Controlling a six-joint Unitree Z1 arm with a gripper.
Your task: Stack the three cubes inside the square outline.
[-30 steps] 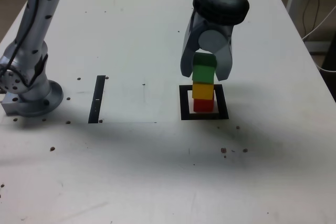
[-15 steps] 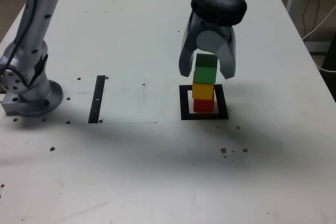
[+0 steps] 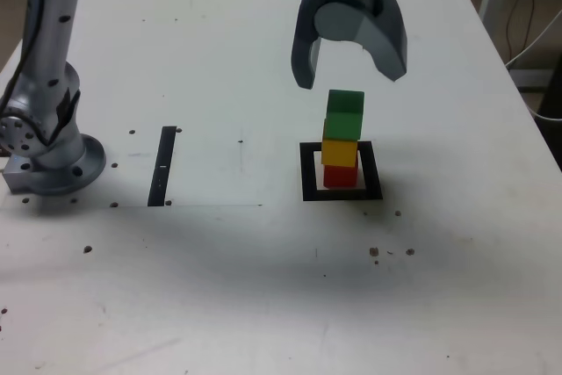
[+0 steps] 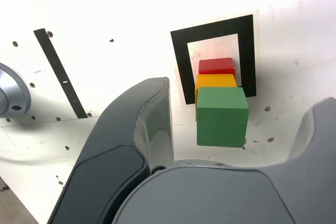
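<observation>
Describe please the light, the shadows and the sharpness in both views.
Exterior view: soft even light, a broad faint shadow across the table in front of the square outline, everything reasonably sharp. Wrist view: the white table is bright, almost washed out; the green cube is sharp with a thin shadow at its base; the open claw fills the foreground, slightly soft.

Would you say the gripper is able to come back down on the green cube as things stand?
Probably yes. The gripper hangs open just above the green cube, which tops the yellow cube and red cube in the square outline. Nothing lies between its fingers and the cube.
</observation>
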